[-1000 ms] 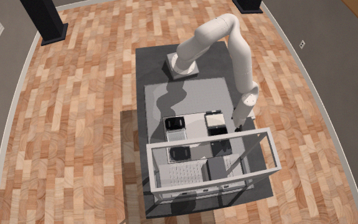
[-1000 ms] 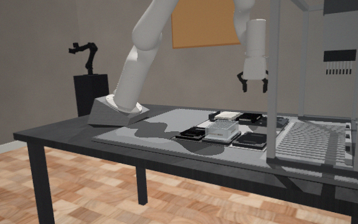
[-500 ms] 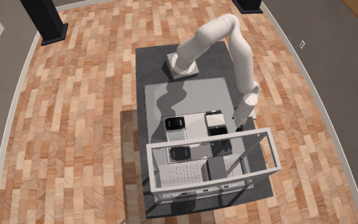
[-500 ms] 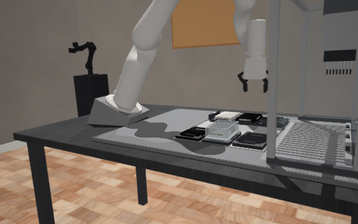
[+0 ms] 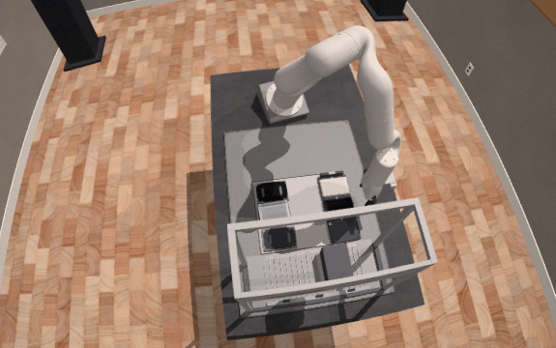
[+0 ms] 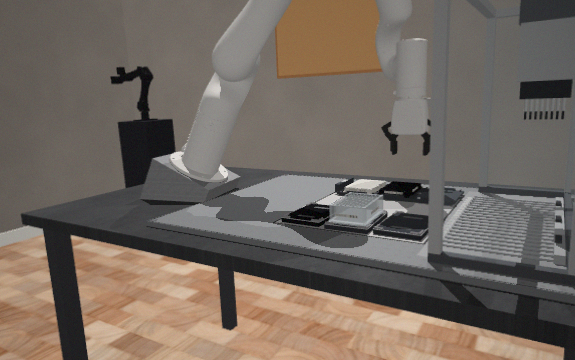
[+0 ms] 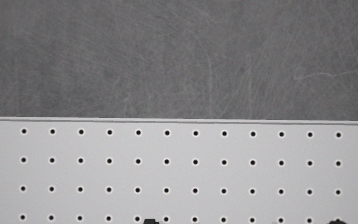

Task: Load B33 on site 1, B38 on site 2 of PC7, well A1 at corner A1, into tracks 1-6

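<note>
We are seeing the gripper hanging high over the table, fingers spread wide and holding nothing; the exterior view shows the same thing. It is sitting at about 3 o'clock of the carrier PC7 in the top view, just off its long side. The wrist view is showing only the perforated apron and the dark table top at 12 o'clock.

PC7 is lying loose on the apron. The white 384-well B33 is sitting on site 1 and the dark B38 on site 2. The far site, at 6 o'clock, is looking bare. B83 is sitting in the middle nest, with nest S1 and nest S3 both looking vacant. We cannot tell the A1 corners from here.

We are judging loading as done and the push step as coming up. The next move is calling for the gripper to drop beside the long side at 3 o'clock of PC7. It then needs to square PC7 to tracks 1-6 and drive it toward the loading rails at 6 o'clock. The lamp is not readable in these views.
</note>
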`<state>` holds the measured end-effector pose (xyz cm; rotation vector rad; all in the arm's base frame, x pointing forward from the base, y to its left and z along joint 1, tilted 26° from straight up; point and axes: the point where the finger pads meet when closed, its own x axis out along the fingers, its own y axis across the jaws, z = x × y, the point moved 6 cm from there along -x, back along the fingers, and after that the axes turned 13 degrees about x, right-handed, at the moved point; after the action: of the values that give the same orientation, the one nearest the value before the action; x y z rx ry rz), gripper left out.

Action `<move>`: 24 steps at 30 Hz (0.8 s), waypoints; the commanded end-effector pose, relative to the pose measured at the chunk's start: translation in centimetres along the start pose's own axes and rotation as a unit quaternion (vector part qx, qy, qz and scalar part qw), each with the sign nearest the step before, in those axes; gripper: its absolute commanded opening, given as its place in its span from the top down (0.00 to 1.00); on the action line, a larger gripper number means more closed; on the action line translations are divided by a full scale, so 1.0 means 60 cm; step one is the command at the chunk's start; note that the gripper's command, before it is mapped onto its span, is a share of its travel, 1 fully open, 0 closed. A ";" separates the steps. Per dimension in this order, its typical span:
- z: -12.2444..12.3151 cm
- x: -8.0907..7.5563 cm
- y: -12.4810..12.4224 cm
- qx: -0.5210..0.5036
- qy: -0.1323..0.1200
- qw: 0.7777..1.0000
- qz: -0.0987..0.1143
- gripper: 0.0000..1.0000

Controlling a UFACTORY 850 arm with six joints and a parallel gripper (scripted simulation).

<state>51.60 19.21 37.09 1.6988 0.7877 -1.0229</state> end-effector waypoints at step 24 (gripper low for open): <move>-0.001 0.067 0.001 0.000 0.000 1.000 0.001 0.00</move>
<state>53.18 19.37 33.85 1.6984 0.7883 -1.0234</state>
